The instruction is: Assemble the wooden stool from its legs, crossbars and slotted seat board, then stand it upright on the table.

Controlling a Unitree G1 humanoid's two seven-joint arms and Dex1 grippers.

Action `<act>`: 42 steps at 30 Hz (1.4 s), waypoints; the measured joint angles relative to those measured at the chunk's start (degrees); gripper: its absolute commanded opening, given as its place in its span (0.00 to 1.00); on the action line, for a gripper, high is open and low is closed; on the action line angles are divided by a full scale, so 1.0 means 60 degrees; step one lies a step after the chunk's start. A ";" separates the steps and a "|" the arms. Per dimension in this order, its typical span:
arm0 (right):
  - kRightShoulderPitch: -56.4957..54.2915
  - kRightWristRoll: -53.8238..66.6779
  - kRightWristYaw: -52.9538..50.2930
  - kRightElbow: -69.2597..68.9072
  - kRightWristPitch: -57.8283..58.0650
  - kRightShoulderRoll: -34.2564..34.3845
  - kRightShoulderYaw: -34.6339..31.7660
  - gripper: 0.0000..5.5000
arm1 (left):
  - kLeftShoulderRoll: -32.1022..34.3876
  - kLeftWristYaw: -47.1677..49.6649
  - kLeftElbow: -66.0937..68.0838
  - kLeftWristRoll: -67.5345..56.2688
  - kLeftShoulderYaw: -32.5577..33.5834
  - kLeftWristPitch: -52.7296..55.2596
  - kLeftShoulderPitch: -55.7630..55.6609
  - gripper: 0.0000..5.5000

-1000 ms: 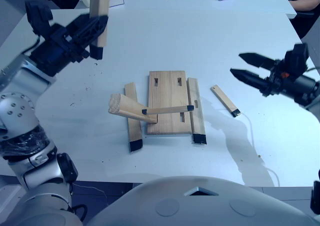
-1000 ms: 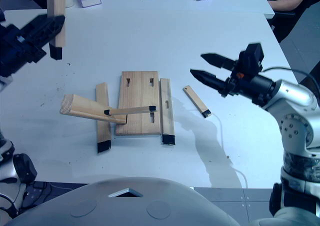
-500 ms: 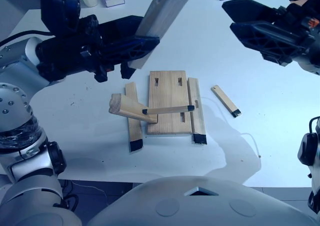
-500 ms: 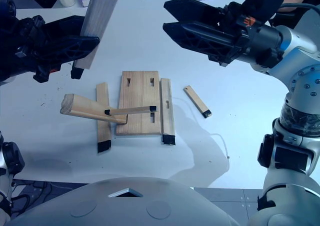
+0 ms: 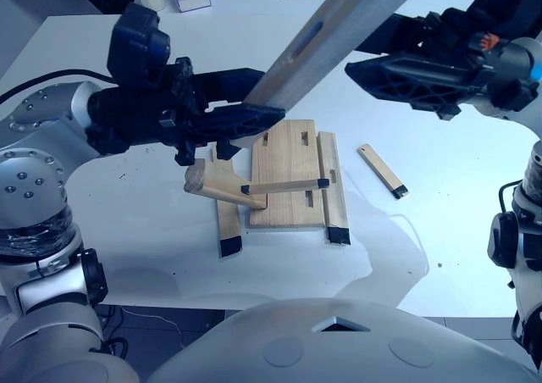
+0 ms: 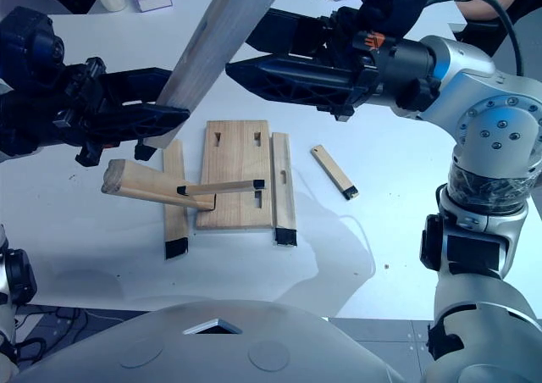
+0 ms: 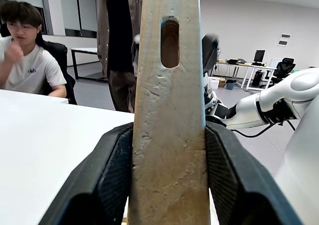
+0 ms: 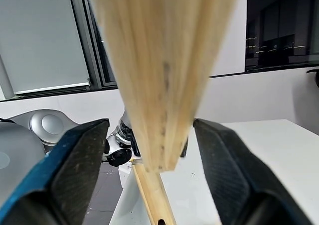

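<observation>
Left hand (image 5: 271,95) clamps tilted leg (image 5: 339,19) at lower end, raised above counter (image 5: 127,222). Right hand (image 5: 360,52) wide, fingers flanking leg's upper part with gaps both sides. Seat board (image 5: 288,175) flat mid-counter, one loose leg (image 5: 332,188) just beside right edge, another (image 5: 224,218) beside left. Joined leg-and-crossbar (image 5: 222,185) stands upright on board's left side. Short crossbar (image 5: 383,171) apart, toward counter's right edge.

Office-like lab, white table (image 5: 127,230), far desk (image 7: 238,63), monitor (image 7: 259,56), swivel chair (image 7: 285,65)
</observation>
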 measured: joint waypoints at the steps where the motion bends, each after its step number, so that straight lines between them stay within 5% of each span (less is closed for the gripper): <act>1: -0.0047 0.0001 -0.0029 -0.0020 0.0000 0.0042 0.0001 0.69 | 0.0019 -0.0034 0.0000 0.0036 -0.0059 -0.0002 0.0018 0.36; 9: -0.0126 -0.0124 -0.0048 -0.0322 0.0005 0.0167 0.0235 0.95 | 0.0148 -0.0201 0.0004 0.0216 -0.0178 -0.0037 0.0069 0.36; 12: -0.0125 -0.0399 0.0091 -0.0406 0.0001 0.0154 0.0345 0.95 | 0.0148 -0.0200 0.0003 0.0210 -0.0183 -0.0037 0.0067 0.36; 33: -0.0046 -0.1314 0.0531 -0.0405 -0.0028 0.0137 0.0367 0.36 | 0.0189 -0.0427 -0.0086 0.0421 -0.0425 -0.0227 0.0218 0.36; 42: -0.0034 -0.1686 0.0912 -0.0254 -0.0320 0.0166 0.0446 0.36 | 0.0187 -0.0324 -0.0115 0.0479 -0.0439 -0.0268 0.0188 0.36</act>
